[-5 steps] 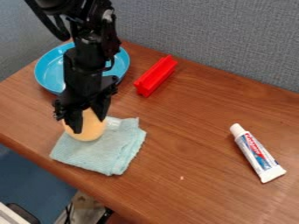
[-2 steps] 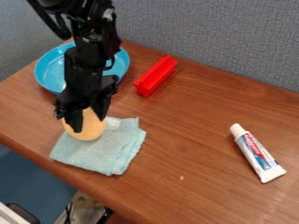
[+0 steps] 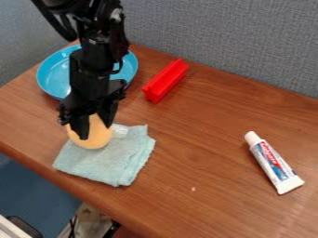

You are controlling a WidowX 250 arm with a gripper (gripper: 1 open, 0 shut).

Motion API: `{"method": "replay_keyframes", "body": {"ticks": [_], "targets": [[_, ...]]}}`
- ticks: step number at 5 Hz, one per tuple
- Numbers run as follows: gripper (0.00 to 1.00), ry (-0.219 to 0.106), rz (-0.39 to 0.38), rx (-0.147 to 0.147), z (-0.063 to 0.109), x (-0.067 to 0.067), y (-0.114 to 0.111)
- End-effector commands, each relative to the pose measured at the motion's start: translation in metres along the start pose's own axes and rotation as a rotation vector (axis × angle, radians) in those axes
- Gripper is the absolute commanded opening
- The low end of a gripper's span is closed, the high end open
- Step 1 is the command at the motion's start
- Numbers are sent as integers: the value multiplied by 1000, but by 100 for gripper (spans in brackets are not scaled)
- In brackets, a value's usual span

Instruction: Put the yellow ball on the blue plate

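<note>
The bench (image 3: 211,112) carries everything. My blue plate (image 3: 56,72) sits behind the teal cloth (image 3: 110,156). On that cloth's near-plate edge rests the yellow ball (image 3: 91,136), my claw (image 3: 87,123) closed down around it from above.

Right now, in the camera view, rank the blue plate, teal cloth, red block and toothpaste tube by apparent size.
1. blue plate, partly hidden by the arm
2. teal cloth, close to the plate
3. toothpaste tube
4. red block
</note>
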State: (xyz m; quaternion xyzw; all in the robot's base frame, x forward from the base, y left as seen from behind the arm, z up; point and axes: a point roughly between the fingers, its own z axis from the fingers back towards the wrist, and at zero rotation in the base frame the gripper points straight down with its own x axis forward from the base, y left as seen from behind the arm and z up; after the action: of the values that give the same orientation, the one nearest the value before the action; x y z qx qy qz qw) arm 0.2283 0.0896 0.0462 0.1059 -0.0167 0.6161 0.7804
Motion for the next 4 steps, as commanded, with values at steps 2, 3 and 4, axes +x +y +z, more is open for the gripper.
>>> {"method": "replay_keyframes", "body": {"ticks": [2,3,4], "targets": [[0,4,27,7,0,8,2],[0,5,24,11,0,9,2],[0,7,22,15,0,9,2]]}}
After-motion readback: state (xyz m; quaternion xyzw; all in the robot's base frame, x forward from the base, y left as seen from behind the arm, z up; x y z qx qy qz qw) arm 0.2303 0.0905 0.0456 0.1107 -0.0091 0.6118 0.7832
